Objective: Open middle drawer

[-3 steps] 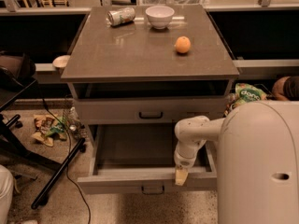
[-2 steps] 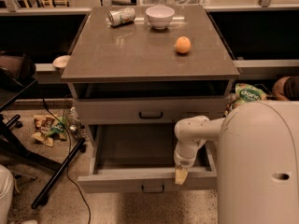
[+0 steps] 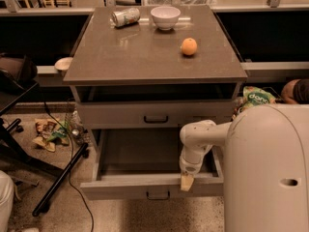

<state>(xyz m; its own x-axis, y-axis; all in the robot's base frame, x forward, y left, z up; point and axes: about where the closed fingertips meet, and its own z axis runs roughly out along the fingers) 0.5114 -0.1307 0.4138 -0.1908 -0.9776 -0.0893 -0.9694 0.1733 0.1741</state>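
Observation:
The grey three-tier cabinet stands in the middle of the view. The middle drawer is pulled far out toward me, its inside bare, with a small black handle on its flat front. The first-tier drawer above it is pushed in, with a dark gap under the cabinet top. The lowest drawer is hidden beneath the pulled-out one. My gripper points down at the right part of the middle drawer's front rim, on the end of my white arm.
On the cabinet top lie a tipped can, a white bowl and an orange. My white body fills the lower right. A black stand leg, a cable and litter are on the floor at left.

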